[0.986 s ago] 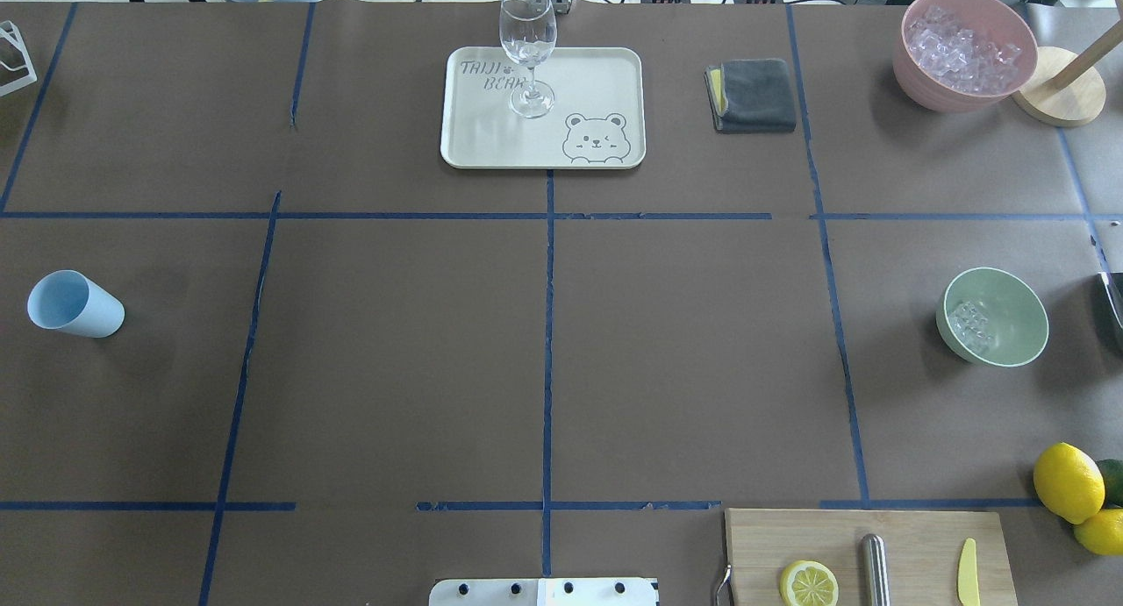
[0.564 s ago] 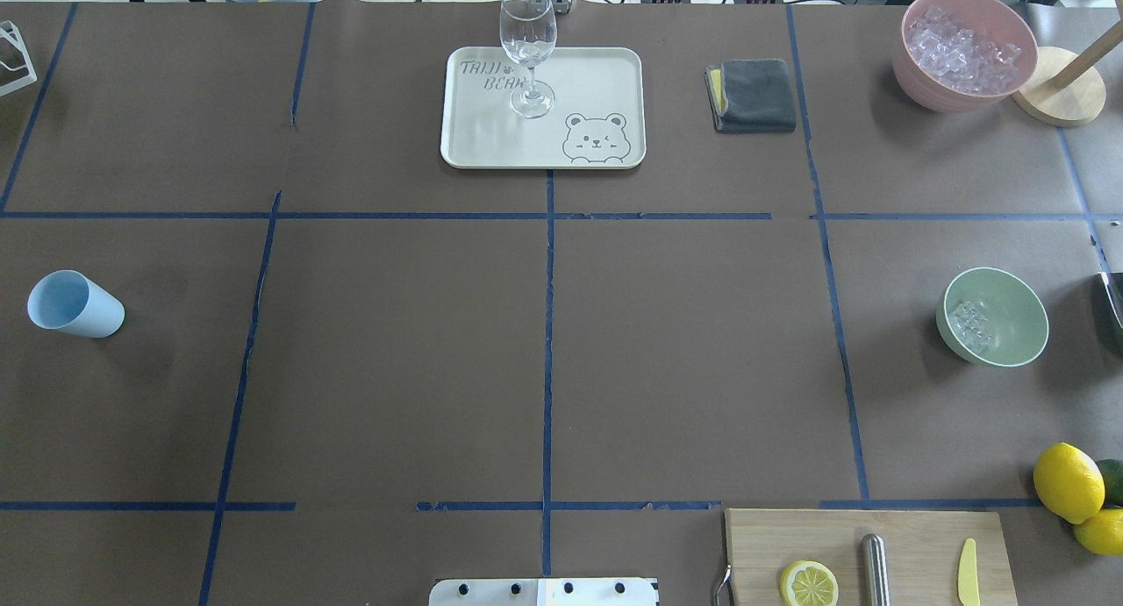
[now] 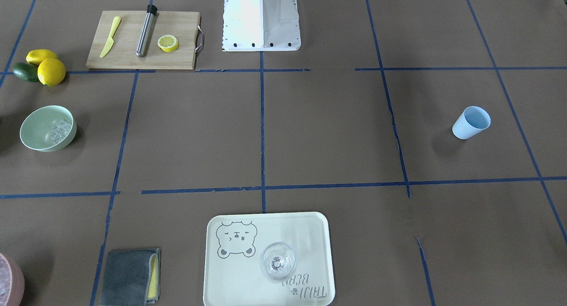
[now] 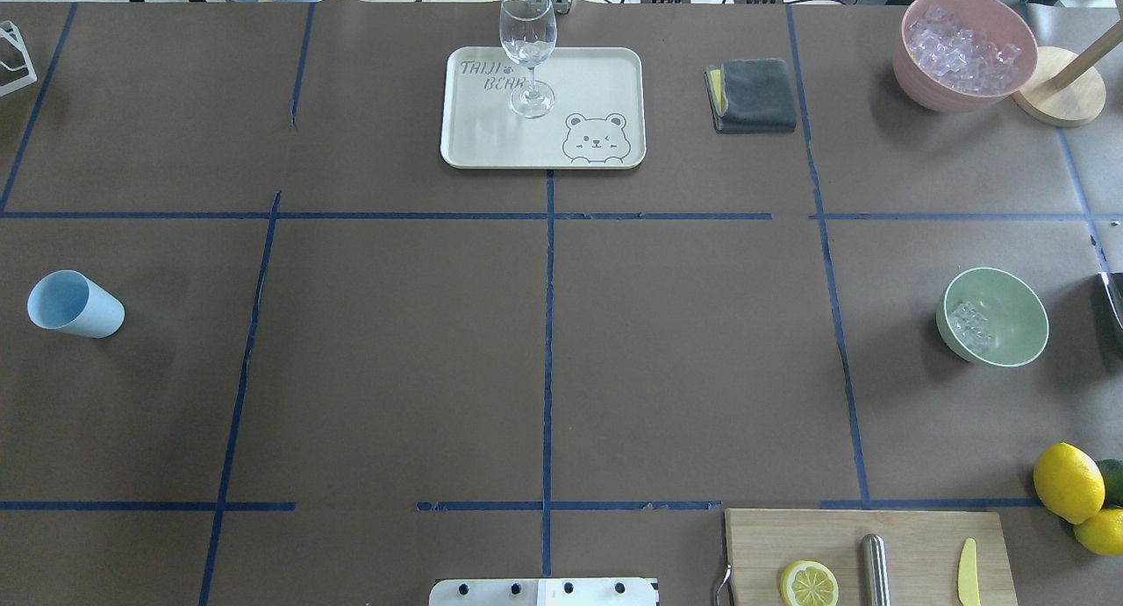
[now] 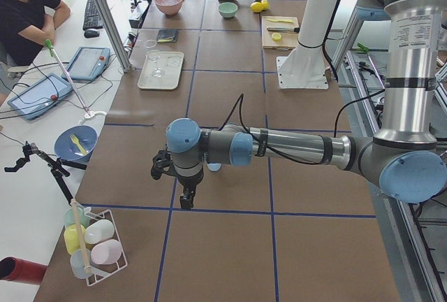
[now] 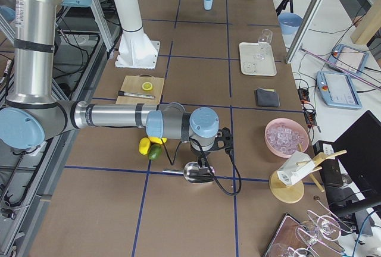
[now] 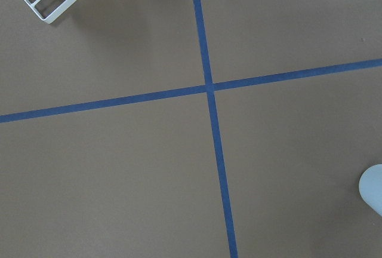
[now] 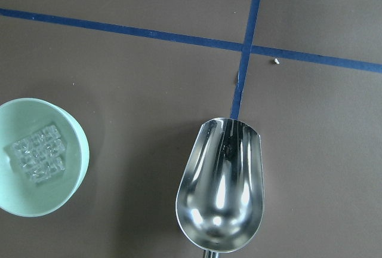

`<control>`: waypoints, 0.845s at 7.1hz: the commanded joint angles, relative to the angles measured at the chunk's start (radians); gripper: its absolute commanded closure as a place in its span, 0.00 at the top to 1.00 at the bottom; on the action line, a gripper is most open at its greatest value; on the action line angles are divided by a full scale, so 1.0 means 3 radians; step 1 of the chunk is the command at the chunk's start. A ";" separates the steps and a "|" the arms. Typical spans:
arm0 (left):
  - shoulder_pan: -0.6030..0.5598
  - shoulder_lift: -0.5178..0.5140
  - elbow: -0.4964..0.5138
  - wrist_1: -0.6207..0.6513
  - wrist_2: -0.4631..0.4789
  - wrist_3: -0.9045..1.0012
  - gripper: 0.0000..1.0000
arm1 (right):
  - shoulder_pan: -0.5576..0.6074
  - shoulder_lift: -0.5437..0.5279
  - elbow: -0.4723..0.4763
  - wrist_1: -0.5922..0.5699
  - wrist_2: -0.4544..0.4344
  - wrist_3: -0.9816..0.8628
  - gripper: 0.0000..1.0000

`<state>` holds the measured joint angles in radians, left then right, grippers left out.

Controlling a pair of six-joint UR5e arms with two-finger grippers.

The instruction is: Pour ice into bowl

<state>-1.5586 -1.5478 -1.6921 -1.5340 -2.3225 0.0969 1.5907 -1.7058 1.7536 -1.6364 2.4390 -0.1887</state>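
Note:
The mint-green bowl (image 4: 1018, 303) stands at the table's right side, upright, with a small heap of clear ice (image 4: 969, 325) inside against one wall. The bowl (image 8: 74, 150) and ice (image 8: 39, 153) also show at the left of the right wrist view. A shiny metal scoop (image 8: 221, 192), empty, is beside the bowl there, apart from it. My right gripper (image 6: 204, 165) hangs just over the scoop (image 6: 193, 172); I cannot tell whether it is open or shut. My left gripper (image 5: 185, 200) points down over bare table at the far left end; I cannot tell its state either.
A pink bowl (image 4: 965, 49) full of ice stands at the back right. A light blue cup (image 4: 75, 304) stands at the left. A tray (image 4: 597, 80) holds a wine glass (image 4: 528, 40). A cutting board (image 4: 912, 536), lemons (image 4: 1069, 481) and a grey cloth (image 4: 753, 95) are on the right.

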 commanded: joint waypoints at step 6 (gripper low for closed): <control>0.0000 -0.0005 0.0001 -0.0031 0.0010 -0.0001 1.00 | 0.0005 0.0143 -0.0001 0.0004 -0.0015 0.0005 1.00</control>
<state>-1.5599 -1.5484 -1.6930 -1.5399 -2.3206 0.0973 1.5923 -1.6768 1.7537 -1.6353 2.4367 -0.1871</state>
